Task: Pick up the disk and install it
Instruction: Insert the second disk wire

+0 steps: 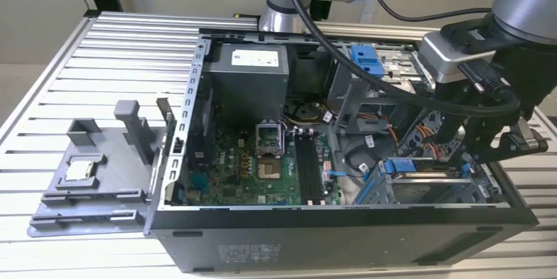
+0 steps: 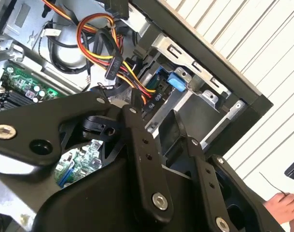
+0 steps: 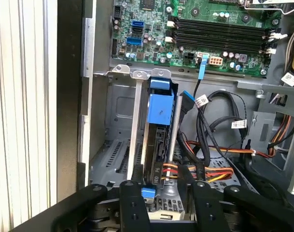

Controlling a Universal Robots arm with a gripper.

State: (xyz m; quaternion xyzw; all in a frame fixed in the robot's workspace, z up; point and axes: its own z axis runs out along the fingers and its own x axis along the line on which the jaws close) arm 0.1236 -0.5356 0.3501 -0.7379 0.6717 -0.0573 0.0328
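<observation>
Disk (image 3: 160, 116) apparently seated; claw (image 3: 161, 176) spread astride

The disk (image 3: 159, 121) has a bright blue frame, the circuit board (image 3: 219, 29) is green, the wires (image 3: 209, 171) are orange, yellow and red, and the table (image 1: 130, 51) is pale grey with straight stripes.

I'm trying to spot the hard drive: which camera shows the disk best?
The first wrist view: the disk stands edge-on in its bay, blue bracket facing the camera. The exterior view catches its blue top inside the case; the second wrist view, a blue corner.
</observation>
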